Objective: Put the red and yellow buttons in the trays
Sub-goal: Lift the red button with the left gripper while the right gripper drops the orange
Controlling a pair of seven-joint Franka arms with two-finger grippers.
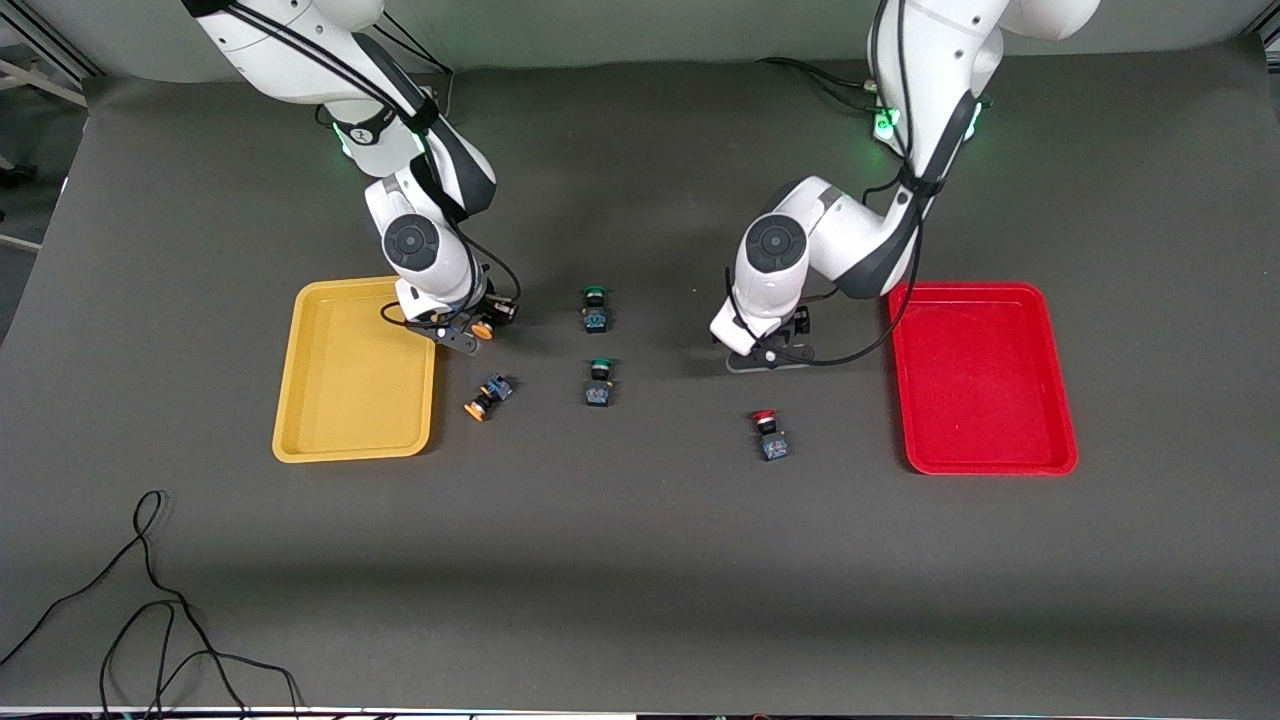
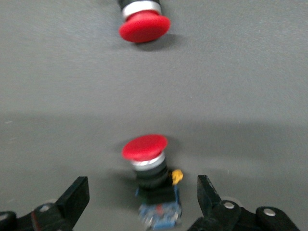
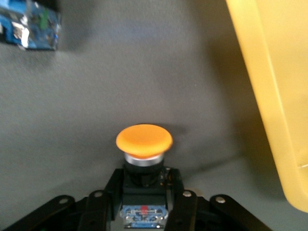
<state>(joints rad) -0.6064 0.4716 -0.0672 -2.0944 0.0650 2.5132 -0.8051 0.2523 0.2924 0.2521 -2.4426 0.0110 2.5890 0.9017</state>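
My right gripper (image 1: 468, 330) is shut on an orange-yellow button (image 1: 483, 328), low over the mat beside the yellow tray (image 1: 355, 440). In the right wrist view the fingers (image 3: 185, 204) clamp its dark body below the cap (image 3: 144, 139), with the tray wall (image 3: 274, 96) beside it. A second yellow button (image 1: 486, 395) lies on its side nearer the front camera. My left gripper (image 1: 775, 350) is open and low over the mat, beside the red tray (image 1: 980, 450). A red button (image 2: 149, 180) lies on its side between its fingers (image 2: 74, 199), untouched. The other red button (image 1: 770, 433) (image 2: 144, 24) lies on its side nearer the front camera.
Two green-capped switches (image 1: 596, 310) (image 1: 600, 382) lie on their sides mid-table between the arms. The blue base of another switch (image 3: 29, 24) shows at the edge of the right wrist view. Black cables (image 1: 150, 620) lie on the mat near the front edge at the right arm's end.
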